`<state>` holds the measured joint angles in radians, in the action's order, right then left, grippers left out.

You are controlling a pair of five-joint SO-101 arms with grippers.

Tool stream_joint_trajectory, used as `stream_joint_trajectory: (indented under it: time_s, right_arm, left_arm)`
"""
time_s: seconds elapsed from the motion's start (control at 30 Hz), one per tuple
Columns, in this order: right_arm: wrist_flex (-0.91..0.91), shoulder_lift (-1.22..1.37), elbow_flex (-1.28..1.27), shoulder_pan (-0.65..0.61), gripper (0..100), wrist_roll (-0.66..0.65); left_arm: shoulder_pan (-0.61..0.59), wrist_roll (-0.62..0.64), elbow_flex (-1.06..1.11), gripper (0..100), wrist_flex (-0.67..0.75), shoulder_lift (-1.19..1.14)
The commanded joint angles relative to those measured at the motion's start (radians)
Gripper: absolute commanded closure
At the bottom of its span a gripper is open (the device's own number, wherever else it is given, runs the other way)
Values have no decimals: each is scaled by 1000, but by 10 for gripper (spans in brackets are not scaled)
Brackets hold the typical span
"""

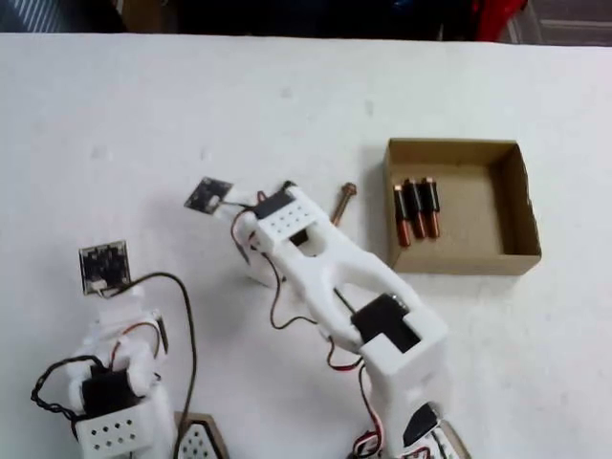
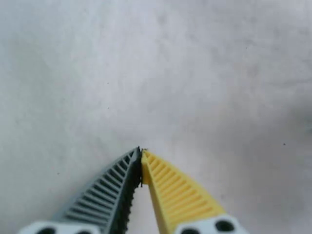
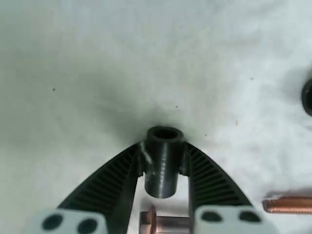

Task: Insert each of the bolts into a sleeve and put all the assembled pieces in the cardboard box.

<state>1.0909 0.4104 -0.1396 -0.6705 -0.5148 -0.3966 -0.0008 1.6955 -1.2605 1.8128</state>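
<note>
My right gripper (image 3: 163, 152) is shut on a black sleeve (image 3: 163, 165), held between both black fingers with its open end showing. A copper bolt (image 3: 287, 204) lies on the table beside it, and a second copper bolt's head (image 3: 158, 223) shows between the finger bases. In the high view a bolt (image 1: 344, 203) lies left of the cardboard box (image 1: 512, 206), which holds three assembled pieces (image 1: 416, 208). The right arm (image 1: 335, 268) stretches over the table's middle. My left gripper (image 2: 141, 155) is shut on nothing, its grey and yellow fingers meeting above bare table.
The left arm (image 1: 115, 382) sits folded at the front left corner with its cables. A dark round thing (image 3: 308, 96) shows at the edge of the right wrist view. The white table (image 1: 143, 115) stretches bare at the back and left.
</note>
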Motion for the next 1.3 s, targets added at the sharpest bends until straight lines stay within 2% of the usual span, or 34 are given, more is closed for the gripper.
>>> stream_joint_trajectory:
  time_s: [0.0,0.1,0.47,0.6,0.77,1.27]
  right_arm:
    - [8,-7,9,16,921,6]
    - [8,-25,9,16,985,6]
    - [15,-108,9,15,983,6]
    - [54,-275,3,16,982,15]
    - [157,-512,3,13,982,94]
    - [369,-1196,-63,18,982,135]
  left_arm:
    - [-12,-9,-2,977,-9,8]
    - [-12,-9,-2,977,-9,8]
    - [-12,-9,-2,977,-9,8]
    - [-12,-9,-2,977,-9,8]
    - [-12,-9,-2,977,-9,8]
    - [-12,-9,-2,976,2,8]
